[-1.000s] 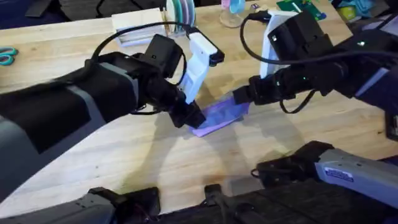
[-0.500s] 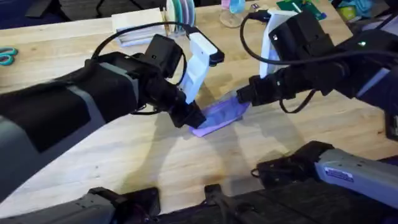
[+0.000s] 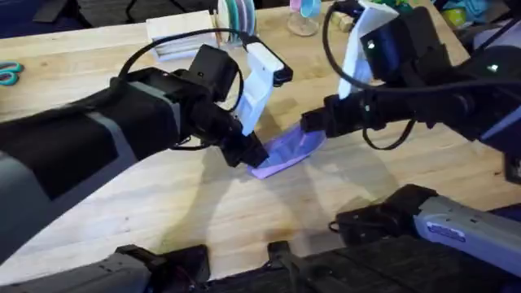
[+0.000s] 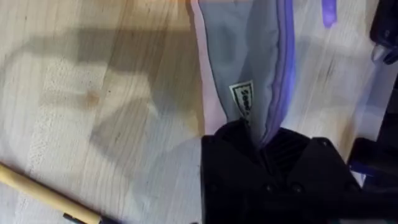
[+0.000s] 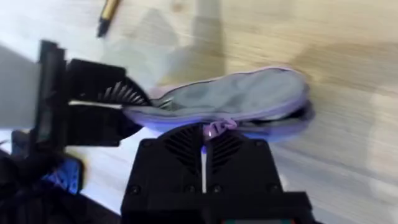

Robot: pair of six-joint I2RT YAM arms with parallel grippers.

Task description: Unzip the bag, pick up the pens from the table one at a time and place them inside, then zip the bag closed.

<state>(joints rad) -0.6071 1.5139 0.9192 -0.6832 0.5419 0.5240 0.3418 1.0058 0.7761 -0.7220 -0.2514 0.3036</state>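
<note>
2 arms meet over the bag (image 3: 286,151), which lies on the table (image 3: 163,203) near the middle of the overhead view, a bit right of centre. Left gripper (image 3: 248,153) is clenched on the bag's near-left end; in the left wrist view the fabric (image 4: 249,68) runs straight into the black fingers (image 4: 273,168) and is pinched there, with a small printed label just beside the grip. Right gripper (image 3: 313,124) is at the bag's far-right end, fingers pressed together on the small purple zip pull (image 5: 214,129) at the edge of the opening. Bag is partly unzipped: the right wrist view shows its mouth gaping, grey lining (image 5: 236,93) visible between the 2 purple zip edges. How far the zip has travelled can't be told from the overhead view (the arms cover most of it).

1 pen (image 4: 43,196), yellow-tan, lies flat on the table, apart from the bag and outside it; its dark tip (image 5: 102,28) shows in the right wrist view, beyond the left gripper's black body (image 5: 87,106).

Far edge of the table holds clutter: a white box (image 3: 181,32), a stack of round coloured discs (image 3: 236,15), and teal scissors (image 3: 10,73) at the far left, all well apart from the bag.
</note>
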